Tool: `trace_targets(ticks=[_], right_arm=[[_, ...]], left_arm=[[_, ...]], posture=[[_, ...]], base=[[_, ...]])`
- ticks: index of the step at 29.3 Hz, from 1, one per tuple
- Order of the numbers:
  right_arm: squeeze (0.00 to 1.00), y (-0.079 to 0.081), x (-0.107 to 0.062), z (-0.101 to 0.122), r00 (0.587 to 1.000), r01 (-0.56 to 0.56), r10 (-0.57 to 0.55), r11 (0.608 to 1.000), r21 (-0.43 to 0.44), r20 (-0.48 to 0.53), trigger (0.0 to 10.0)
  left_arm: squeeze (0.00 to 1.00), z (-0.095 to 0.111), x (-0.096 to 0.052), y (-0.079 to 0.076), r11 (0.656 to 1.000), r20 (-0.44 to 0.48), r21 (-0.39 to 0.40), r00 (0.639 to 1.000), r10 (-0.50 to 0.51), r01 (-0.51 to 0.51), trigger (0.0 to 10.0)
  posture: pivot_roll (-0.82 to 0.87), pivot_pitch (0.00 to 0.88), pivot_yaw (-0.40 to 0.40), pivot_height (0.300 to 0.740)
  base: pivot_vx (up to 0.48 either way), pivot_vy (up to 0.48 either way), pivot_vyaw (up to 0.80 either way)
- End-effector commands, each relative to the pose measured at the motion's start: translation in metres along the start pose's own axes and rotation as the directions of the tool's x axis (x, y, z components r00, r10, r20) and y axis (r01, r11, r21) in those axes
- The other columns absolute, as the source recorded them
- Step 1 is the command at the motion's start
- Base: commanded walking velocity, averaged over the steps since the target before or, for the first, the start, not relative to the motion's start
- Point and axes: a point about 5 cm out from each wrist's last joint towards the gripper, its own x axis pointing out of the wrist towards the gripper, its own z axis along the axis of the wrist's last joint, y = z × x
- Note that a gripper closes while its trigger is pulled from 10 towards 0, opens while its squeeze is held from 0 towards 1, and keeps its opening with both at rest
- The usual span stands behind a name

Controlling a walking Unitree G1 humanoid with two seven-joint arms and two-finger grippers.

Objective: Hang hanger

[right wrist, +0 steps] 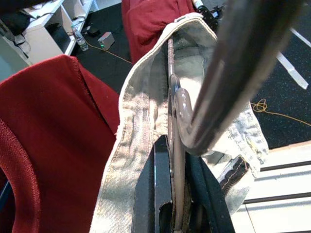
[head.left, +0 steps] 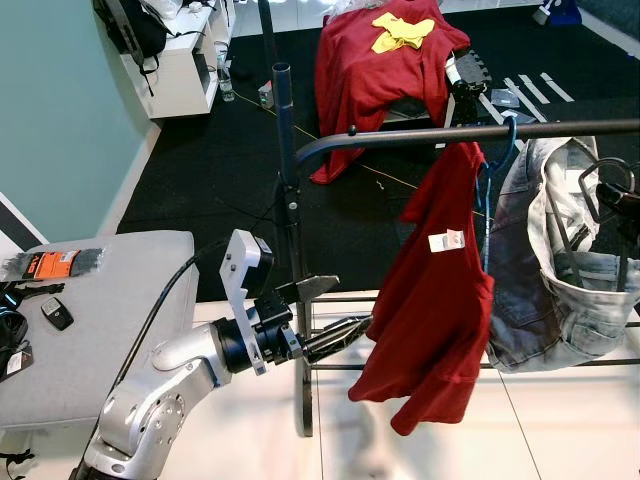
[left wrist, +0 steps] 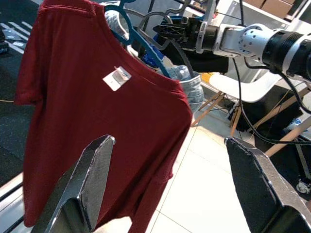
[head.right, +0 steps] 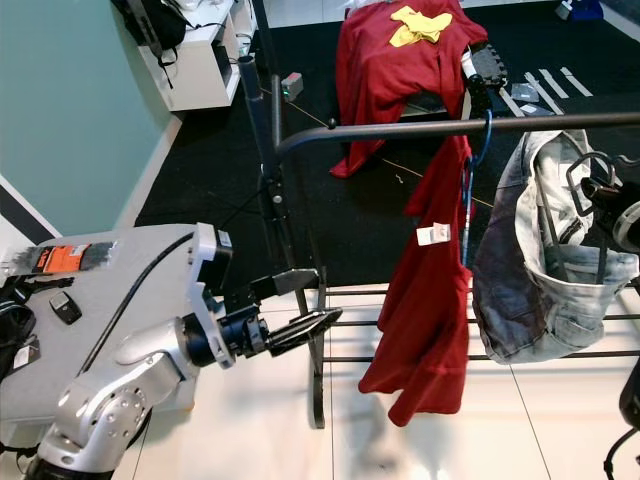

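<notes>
Black rail (head.left: 470,133), red shirt (head.left: 440,300) hung, right gripper (right wrist: 170,194) seemingly clamping hanger (right wrist: 174,136).

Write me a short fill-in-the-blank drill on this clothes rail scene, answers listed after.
1. The red shirt hangs from the rail on a ____ hanger.
2. Beside the shirt hang pale denim ____.
3. The left gripper faces the shirt with its fingers ____.
4. The yellow cloth lies on top of a ____ garment.

Missing words: blue; jeans; open; red
</notes>
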Motion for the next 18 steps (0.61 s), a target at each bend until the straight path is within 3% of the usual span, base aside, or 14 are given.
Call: trace_targets(ticks=[1,18], right_arm=[[0.00,0.0072,0.0041,0.0092,0.998,-0.034,0.035,0.999,-0.020,0.045,10.0],[0.00,0.0128,0.0081,-0.0007,0.998,-0.062,0.063,0.998,-0.008,0.028,10.0]], left_arm=[[0.00,-0.0035,-0.0007,0.0047,0.998,-0.010,-0.018,0.998,0.063,-0.064,10.0],[0.00,-0.0103,0.0032,0.0084,0.991,-0.046,0.017,0.990,0.131,-0.130,10.0]], posture=[[0.07,0.163,0.089,0.740],[0.06,0.164,0.089,0.740]], base=[[0.000,0.000,0.00],[0.000,-0.028,0.00]])
